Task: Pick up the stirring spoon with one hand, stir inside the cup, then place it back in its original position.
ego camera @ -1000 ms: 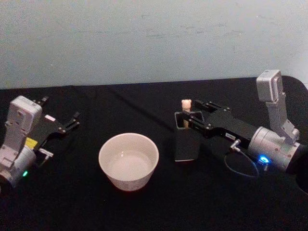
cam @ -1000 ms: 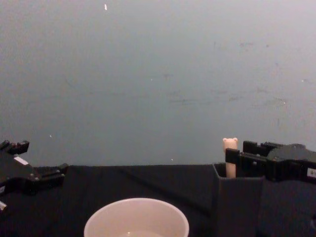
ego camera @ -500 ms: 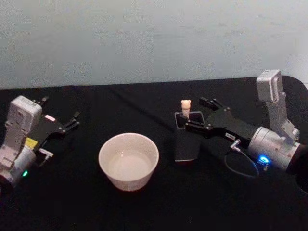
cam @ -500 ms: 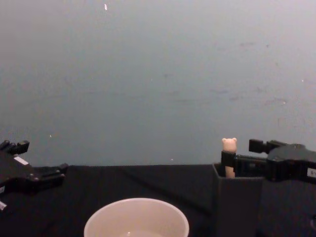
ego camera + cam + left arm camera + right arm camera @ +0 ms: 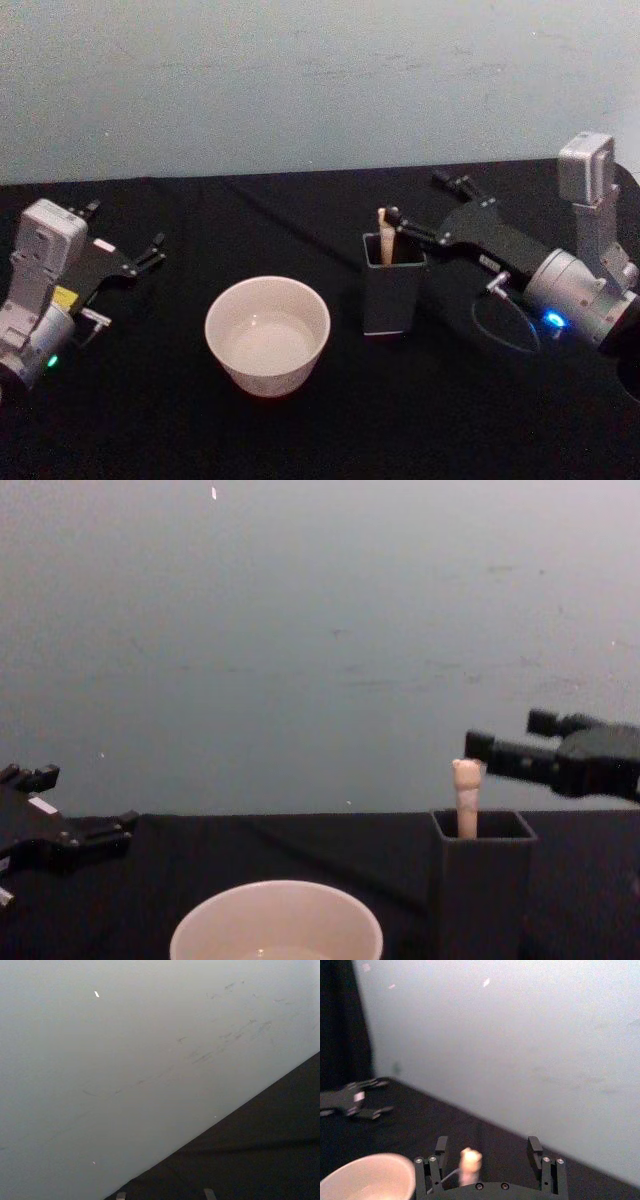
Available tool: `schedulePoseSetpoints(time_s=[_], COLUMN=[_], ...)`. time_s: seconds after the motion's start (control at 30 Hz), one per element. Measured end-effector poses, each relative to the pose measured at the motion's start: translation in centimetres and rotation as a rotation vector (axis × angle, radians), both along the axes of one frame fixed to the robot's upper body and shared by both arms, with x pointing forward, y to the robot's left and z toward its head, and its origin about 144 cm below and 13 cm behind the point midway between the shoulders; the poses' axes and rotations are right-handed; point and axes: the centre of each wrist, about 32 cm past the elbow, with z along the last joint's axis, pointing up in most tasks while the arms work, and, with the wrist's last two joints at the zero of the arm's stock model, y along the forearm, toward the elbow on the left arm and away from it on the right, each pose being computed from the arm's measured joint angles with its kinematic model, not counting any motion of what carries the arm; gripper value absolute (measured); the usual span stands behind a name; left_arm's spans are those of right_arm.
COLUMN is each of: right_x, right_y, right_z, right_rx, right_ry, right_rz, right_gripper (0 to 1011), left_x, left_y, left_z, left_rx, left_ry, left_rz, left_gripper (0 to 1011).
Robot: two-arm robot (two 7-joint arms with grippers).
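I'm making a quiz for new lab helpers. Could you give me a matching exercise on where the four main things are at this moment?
Things:
1. spoon
2. cup
3. right gripper
4. left gripper

Places or states:
A. held above the black cloth at the table's left side, jaws open
B. standing upright inside the dark square holder
C. raised beside the spoon's bear-shaped top, jaws open
D. on the cloth to the left of the holder, between the two arms

Pairs: 1-B, 2-D, 3-C, 4-A
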Motion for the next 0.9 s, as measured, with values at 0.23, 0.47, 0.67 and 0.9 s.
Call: schedulePoseSetpoints(time_s=[0.23,0.47,0.67,0.9], right_x=[-1.0,-0.9,-0.7,-0.9], right_y=[1.1,2.1,2.3,1.9], right_z=[-0.2,-1.4,-3.5,-6.3], right_rx=[0.0,-0.077,-0.169,-0.239], right_ry=[-0.151,-0.15,-0.076,0.034], right_rz=[-0.277,-0.498,-0.582,-0.598], right_gripper=[1002,1002,1000,1002], left_x=[0.0,0.0,0.0,0.0], left_y=[0.0,0.0,0.0,0.0], left_z=[0.0,0.0,0.0,0.0], left_rx=[0.0,0.0,0.0,0.0], left_ry=[0.0,0.0,0.0,0.0], left_rz=[0.0,0.0,0.0,0.0], left_gripper=[1001,1001,1001,1001])
